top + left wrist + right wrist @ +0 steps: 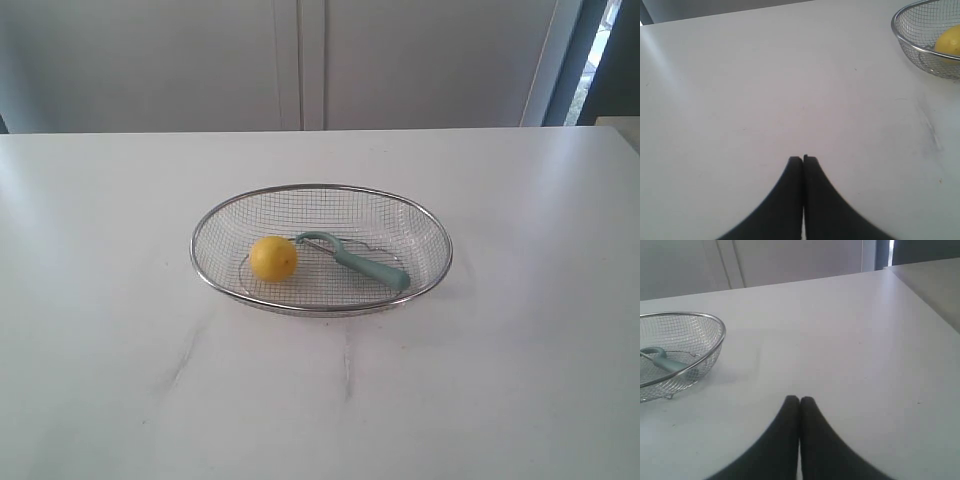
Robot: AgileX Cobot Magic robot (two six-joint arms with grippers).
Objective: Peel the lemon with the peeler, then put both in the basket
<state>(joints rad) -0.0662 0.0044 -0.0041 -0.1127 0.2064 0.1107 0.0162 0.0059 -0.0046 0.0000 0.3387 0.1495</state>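
The silver wire-mesh basket (420, 222) stands in the middle of the white table. Inside it on the left lies the yellow lemon (273, 258), and the pale teal peeler (365, 264) lies beside it with its head close to the lemon. Neither arm shows in the exterior view. In the left wrist view my left gripper (803, 159) is shut with nothing in it, over bare table, with the basket (900, 32) and lemon (950, 41) far off. My right gripper (799, 399) is also shut and empty, well away from the basket (710, 352) and the peeler (667, 363).
The white table (120, 330) has faint grey streaks (347, 365) in front of the basket. Pale cabinet doors (300, 60) stand behind the table's far edge. A dark opening (610, 60) shows at the back right.
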